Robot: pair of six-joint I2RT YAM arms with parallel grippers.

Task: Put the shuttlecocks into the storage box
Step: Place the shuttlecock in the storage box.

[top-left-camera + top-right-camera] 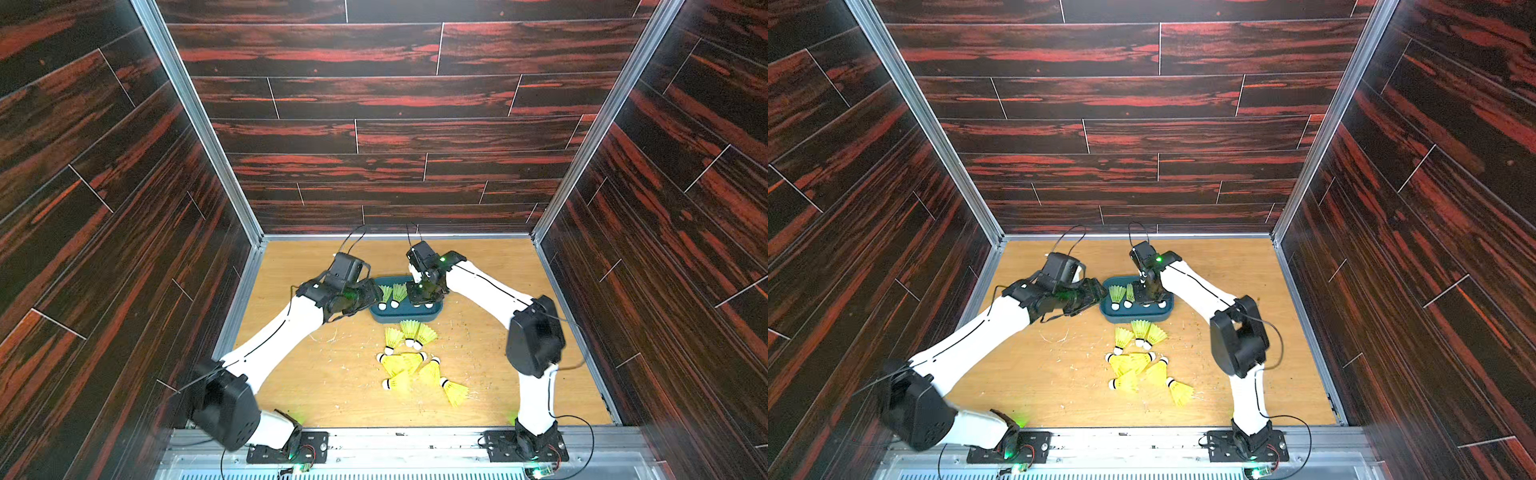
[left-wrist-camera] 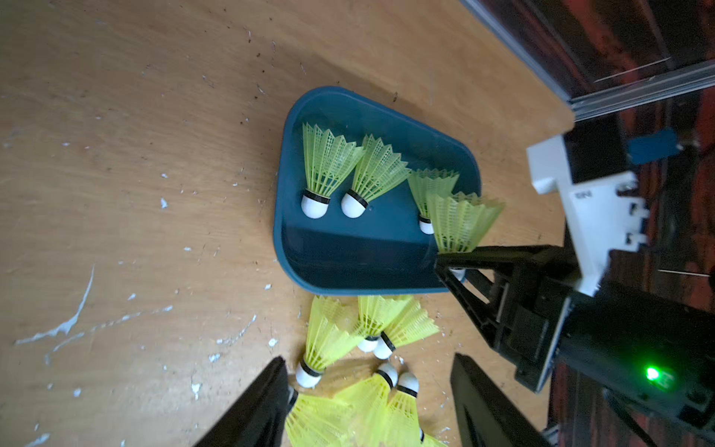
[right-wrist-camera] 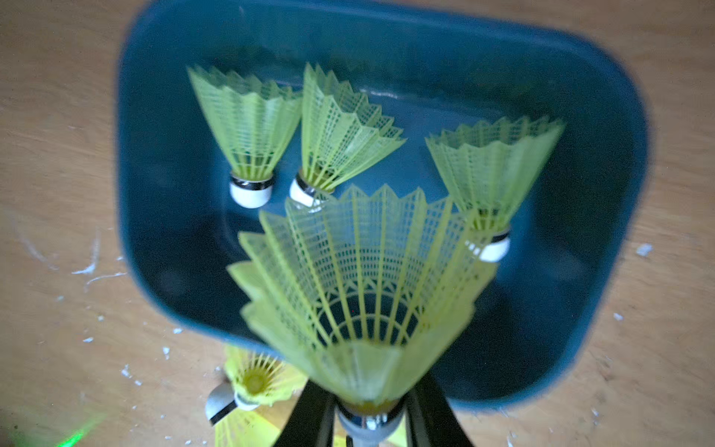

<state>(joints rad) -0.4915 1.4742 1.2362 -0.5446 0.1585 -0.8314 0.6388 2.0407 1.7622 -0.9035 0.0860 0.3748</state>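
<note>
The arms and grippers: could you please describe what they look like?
The left arm and right arm have smooth white links between bulky black joint housings. A thin black cable runs along each link, and green lights glow near the wrists. The left gripper and right gripper have black, tapered, wedge-shaped fingers.
</note>
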